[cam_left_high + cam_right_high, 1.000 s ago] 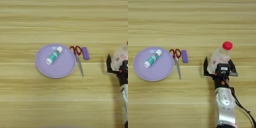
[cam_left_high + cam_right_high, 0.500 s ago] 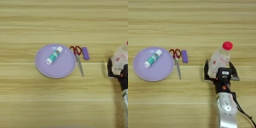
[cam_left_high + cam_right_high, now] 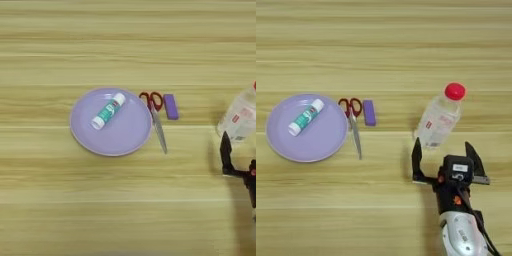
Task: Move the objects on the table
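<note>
The table (image 3: 381,45) is light yellow wood with horizontal grain lines. The plate (image 3: 321,145) is lilac; the glue stick (image 3: 305,117) white and teal. Scissors (image 3: 352,117) — red handles, grey blades. The block (image 3: 369,112) is purple; the clear bottle (image 3: 438,122) has a red cap and red-marked label.

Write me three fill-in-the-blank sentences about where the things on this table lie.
1. The glue stick lies on the lilac ____.
2. The scissors lie between the plate and the purple ____.
3. The open right gripper sits just below the bottle with the ____ cap.

Missing words: plate; block; red
</note>
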